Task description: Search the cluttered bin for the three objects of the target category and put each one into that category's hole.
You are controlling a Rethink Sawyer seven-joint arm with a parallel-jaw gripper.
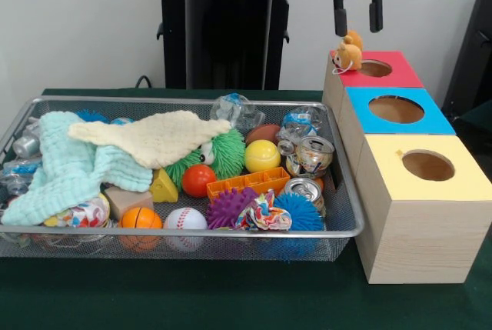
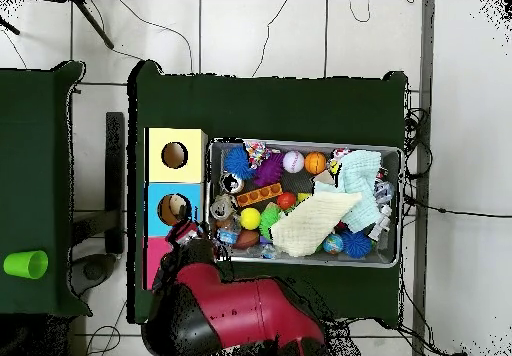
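Note:
My gripper (image 1: 358, 27) hangs open and empty above the far left corner of the red-topped box (image 1: 393, 76). A small tan-orange plush animal (image 1: 350, 51) sits on that corner of the red panel, beside the round hole (image 1: 375, 68) and not in it. It is a little below my fingertips and apart from them. The wire mesh bin (image 1: 347, 231) lies left of the boxes, full of clutter. No other plush animal shows plainly in it. In the overhead view my arm (image 2: 235, 317) covers most of the red box.
The blue-topped box (image 1: 430, 118) and the yellow-topped box (image 1: 461, 180) stand in a row in front of the red one. The bin holds two cloths (image 1: 154, 138), crushed cans (image 1: 315, 153), balls, spiky balls (image 1: 227, 208) and a green hairy ball (image 1: 223, 155). A green cup (image 2: 25, 264) stands on a side table.

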